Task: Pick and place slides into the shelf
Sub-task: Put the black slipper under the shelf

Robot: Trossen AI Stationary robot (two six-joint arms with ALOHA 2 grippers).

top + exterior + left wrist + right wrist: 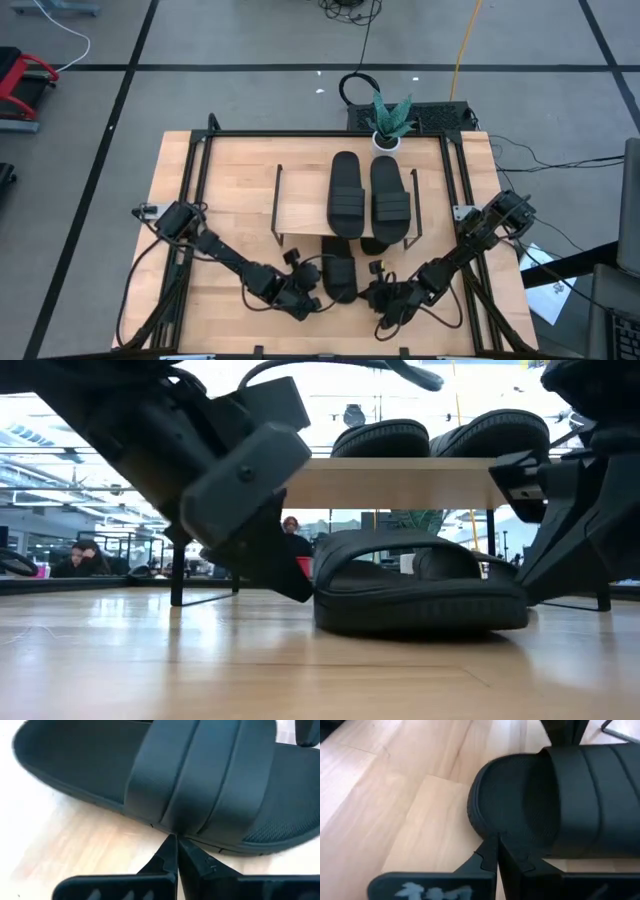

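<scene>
We see two slides [368,197] lying on top of the shelf [300,214]. A third slide [339,272] lies on the desk [225,180] before it. Our left tool [318,293] and right tool [372,295] flank that slide, both closed and empty.

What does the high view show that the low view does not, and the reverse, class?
Only the high view shows the potted plant behind the shelf. Only the low view shows people in the room beyond. Both show two slides on the shelf top.
</scene>
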